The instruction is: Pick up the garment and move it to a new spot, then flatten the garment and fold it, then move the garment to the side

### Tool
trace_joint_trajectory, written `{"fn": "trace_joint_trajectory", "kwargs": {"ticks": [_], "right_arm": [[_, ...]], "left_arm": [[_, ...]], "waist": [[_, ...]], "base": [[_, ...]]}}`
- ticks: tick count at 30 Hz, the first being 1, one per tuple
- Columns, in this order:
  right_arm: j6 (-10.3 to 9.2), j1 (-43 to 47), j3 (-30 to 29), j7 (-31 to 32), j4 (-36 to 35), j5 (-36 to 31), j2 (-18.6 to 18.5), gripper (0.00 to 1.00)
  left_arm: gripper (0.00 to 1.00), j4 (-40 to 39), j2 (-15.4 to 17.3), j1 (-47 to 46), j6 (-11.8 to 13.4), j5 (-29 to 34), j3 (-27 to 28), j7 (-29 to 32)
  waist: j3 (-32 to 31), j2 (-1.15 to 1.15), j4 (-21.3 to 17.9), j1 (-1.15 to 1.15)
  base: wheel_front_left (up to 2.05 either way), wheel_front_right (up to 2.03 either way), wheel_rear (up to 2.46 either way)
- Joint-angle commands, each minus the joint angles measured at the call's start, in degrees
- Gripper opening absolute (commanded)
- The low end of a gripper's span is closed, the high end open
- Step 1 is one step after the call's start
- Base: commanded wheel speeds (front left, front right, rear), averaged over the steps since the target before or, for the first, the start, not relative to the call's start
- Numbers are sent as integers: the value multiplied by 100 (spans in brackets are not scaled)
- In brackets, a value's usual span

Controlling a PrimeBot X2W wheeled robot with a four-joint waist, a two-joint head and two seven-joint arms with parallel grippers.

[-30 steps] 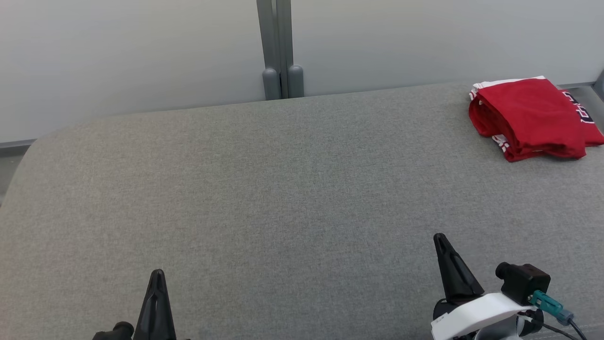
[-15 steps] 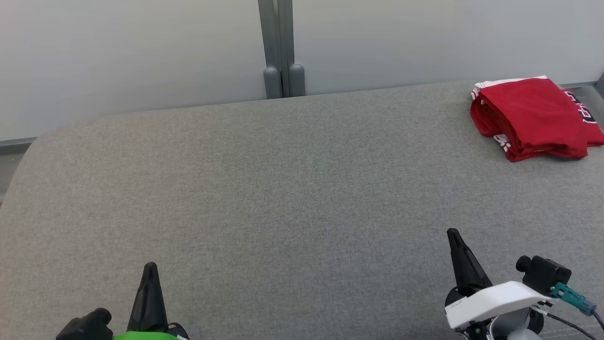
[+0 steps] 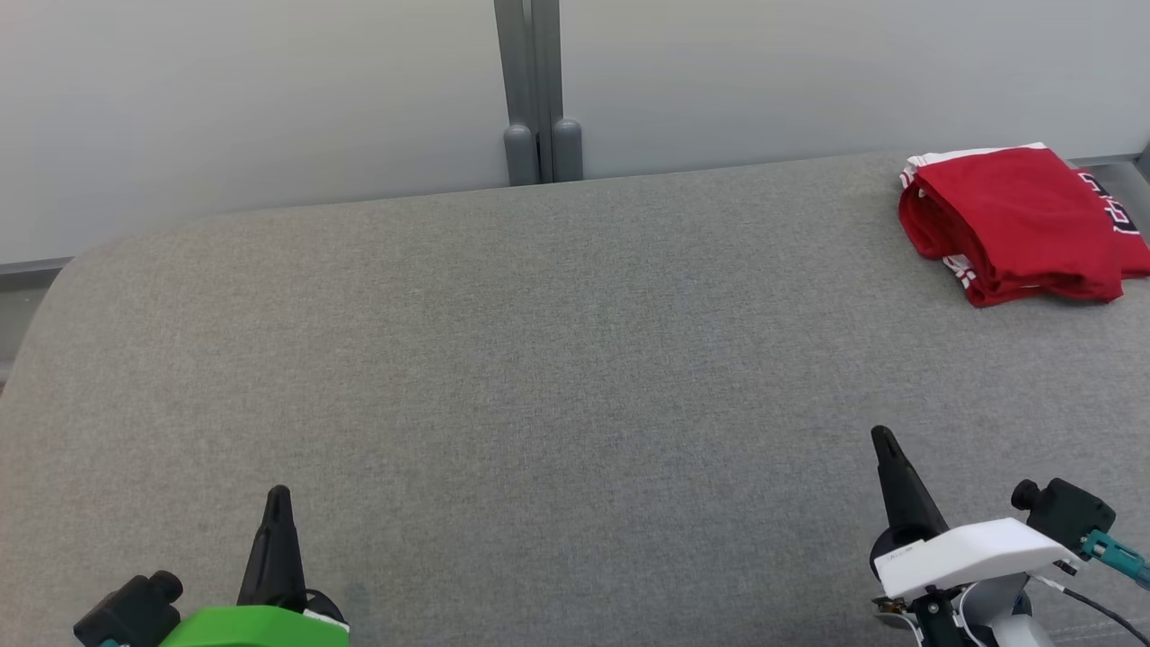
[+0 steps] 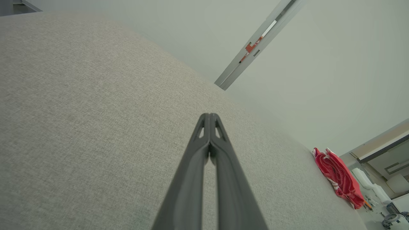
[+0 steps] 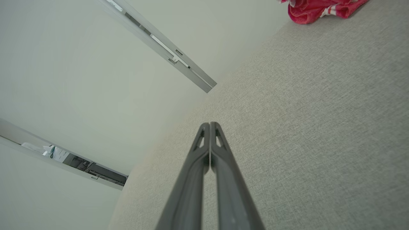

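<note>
The folded red garment with white trim [image 3: 1011,220] lies at the far right corner of the rounded grey fabric-covered surface [image 3: 557,359], close to its back edge. The left gripper [image 3: 278,496] and the right gripper [image 3: 884,440], both pinched closed and holding nothing, hover near the front edge, with wide open cloth between them.

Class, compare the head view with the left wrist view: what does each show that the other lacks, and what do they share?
Head view's own: the right claw, shut, its white cover, and black lettering on the garment. Left wrist view's own: orange marks on the post, clutter beyond the garment. Shared: garment, post, shut left claw, grey surface, wall.
</note>
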Motion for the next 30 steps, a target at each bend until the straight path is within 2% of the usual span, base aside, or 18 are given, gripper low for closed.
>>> {"fn": "trace_joint_trajectory", "kwargs": {"ticks": [1, 30], "right_arm": [[4, -167, -52, 45, -42, 191, -28, 0], [3, -351, -428, 522, 71, 1950, -29, 0]], "left_arm": [[0, -22, 58, -177, -48, -229, 40, 30], [0, 393, 85, -640, -391, -2288, 334, 500]], "waist": [[2, 0, 2, 0], [41, 0, 41, 0]], "base": [[0, 0, 0], [0, 0, 0]]}}
